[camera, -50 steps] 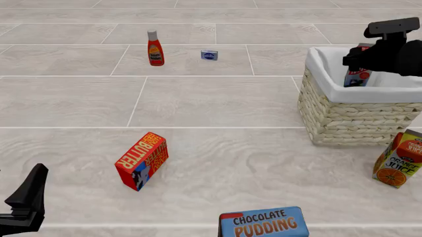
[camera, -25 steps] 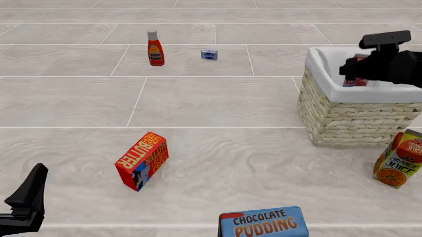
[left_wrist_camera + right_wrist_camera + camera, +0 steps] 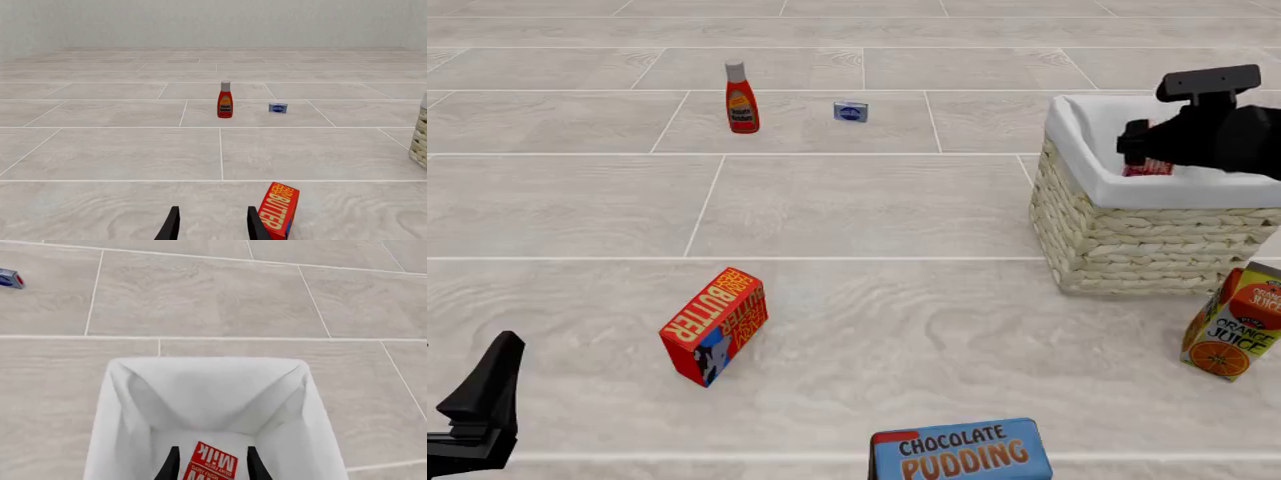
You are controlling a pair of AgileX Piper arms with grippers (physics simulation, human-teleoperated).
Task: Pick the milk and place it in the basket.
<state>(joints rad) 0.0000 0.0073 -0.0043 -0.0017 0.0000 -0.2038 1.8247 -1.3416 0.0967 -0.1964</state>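
Here the right pincer (image 3: 209,465) has released the milk (image 3: 212,466) inside the basket (image 3: 1121,230); the right wrist view reveals its label, mostly hidden frontally. Left pincer (image 3: 210,225): released, idle.

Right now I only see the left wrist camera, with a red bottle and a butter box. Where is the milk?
Observer: The milk is inside the basket, over on the right side of the floor.
Operator: Is the other arm holding it?
Observer: The right gripper has a finger on each side of the milk. They are not squeezing it.
Operator: Is anything else near the basket?
Observer: Yes, an orange juice carton stands just in front of the basket, on the side nearer the arms.
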